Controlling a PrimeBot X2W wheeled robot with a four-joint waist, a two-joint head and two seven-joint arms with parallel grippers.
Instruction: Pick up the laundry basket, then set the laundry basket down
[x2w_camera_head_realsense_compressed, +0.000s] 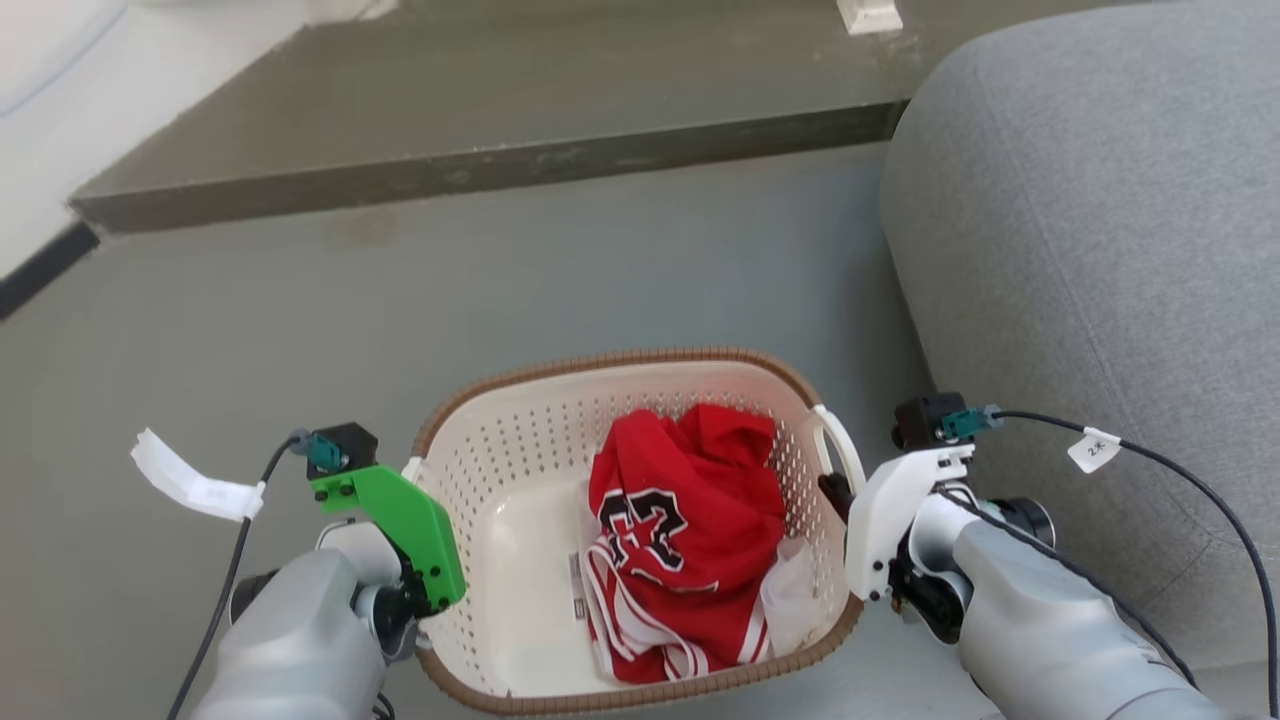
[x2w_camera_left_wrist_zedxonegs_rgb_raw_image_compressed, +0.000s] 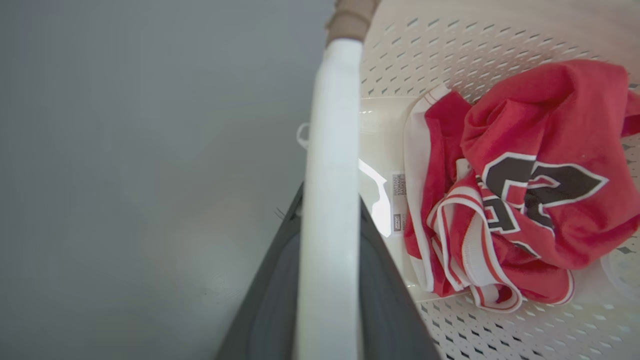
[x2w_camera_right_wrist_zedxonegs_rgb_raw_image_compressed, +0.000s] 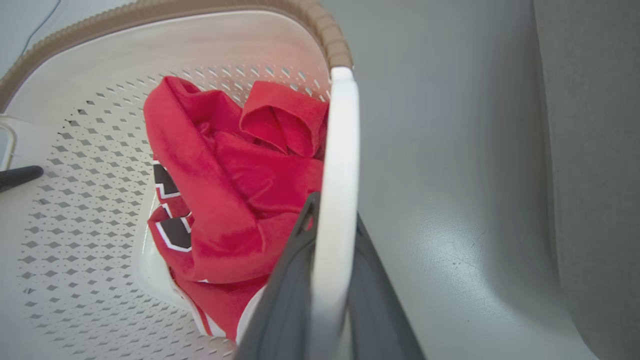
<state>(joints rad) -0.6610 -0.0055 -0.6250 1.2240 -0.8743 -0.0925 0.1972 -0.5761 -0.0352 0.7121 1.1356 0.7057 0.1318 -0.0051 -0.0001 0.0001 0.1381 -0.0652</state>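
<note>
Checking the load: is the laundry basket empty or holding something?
Not empty. The laundry basket holds a crumpled red jersey, bunched toward its right side; the left part of its floor is bare.

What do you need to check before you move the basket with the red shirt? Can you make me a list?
1. Left hand on the white left loop handle: ok, dark fingers on either side of it.
2. Right hand on the white right loop handle: ok, same grip.
3. Red-and-white jersey inside the cream-white perforated plastic laundry basket with the brown rim: ok.
4. Basket off the grey floor: cannot tell.
5. Room beside the grey fabric sofa: cannot tell; the right arm looks close to it.
</note>
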